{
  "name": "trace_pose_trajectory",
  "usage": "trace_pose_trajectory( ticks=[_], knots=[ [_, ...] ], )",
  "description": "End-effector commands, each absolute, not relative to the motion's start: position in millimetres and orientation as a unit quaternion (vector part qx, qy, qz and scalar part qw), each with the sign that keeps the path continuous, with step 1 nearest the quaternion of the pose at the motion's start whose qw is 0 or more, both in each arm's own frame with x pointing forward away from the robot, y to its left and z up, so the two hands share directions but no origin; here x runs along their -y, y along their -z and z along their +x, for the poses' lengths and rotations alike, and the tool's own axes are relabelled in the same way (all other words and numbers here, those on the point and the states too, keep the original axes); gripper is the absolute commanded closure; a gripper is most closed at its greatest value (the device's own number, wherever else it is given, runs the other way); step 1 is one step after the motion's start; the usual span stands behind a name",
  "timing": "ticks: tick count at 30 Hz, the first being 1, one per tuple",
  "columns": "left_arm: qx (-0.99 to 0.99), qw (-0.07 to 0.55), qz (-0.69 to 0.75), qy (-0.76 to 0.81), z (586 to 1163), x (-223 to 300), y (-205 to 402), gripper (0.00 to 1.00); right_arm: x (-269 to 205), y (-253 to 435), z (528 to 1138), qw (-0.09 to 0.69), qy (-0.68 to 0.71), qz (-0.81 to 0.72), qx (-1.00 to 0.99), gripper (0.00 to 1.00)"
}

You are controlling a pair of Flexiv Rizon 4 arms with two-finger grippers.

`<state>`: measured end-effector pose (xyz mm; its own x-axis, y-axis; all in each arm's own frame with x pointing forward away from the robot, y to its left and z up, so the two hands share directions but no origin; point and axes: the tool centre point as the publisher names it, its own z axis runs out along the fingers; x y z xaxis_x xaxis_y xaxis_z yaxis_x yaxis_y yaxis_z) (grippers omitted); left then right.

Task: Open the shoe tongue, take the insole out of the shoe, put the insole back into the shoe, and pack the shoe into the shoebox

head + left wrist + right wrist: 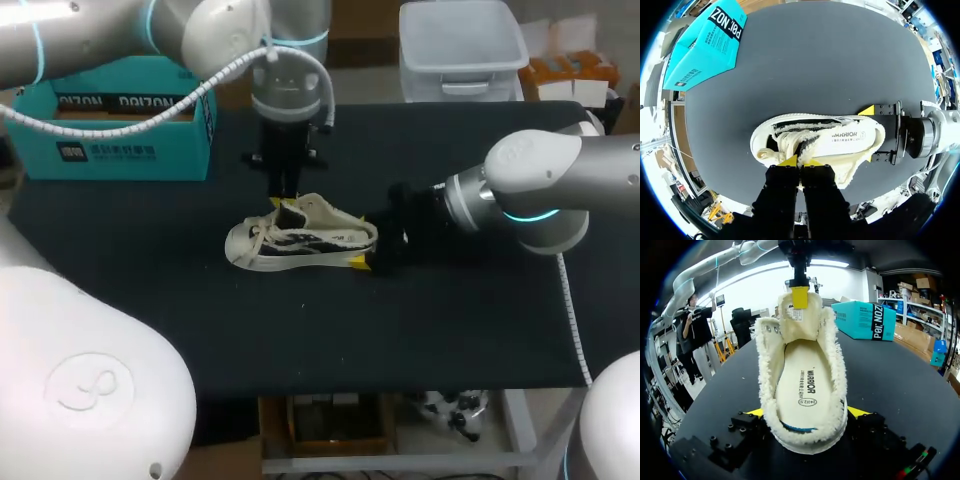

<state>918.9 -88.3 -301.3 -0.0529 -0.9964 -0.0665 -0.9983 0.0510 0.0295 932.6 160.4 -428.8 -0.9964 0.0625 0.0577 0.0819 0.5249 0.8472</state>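
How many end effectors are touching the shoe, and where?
2. The left end effector pinches the raised tongue; the right end effector grips the shoe at its heel.

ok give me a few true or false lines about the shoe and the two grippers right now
1. The insole lies inside the shoe. True.
2. The left gripper pinches the tongue and holds it upright. True.
3. The shoe sits in the shoebox. False: it stands on the table, apart from the box.
4. The right gripper hangs clear of the shoe. False: its fingers clasp the heel from both sides.
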Motion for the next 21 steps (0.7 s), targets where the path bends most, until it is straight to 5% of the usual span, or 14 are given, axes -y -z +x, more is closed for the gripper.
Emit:
trace_pose_trajectory(
  ticks=[1,21],
  knots=[
    [-0.726,-0.099,-0.673,0.096,916.4,56.2,307.2,1.00,-161.1,433.5,929.4,0.009,0.487,-0.041,0.872,1.00],
    [-0.768,-0.168,-0.601,0.145,933.2,37.6,318.3,1.00,-161.1,433.5,929.4,0.009,0.487,-0.041,0.872,1.00]
  ],
)
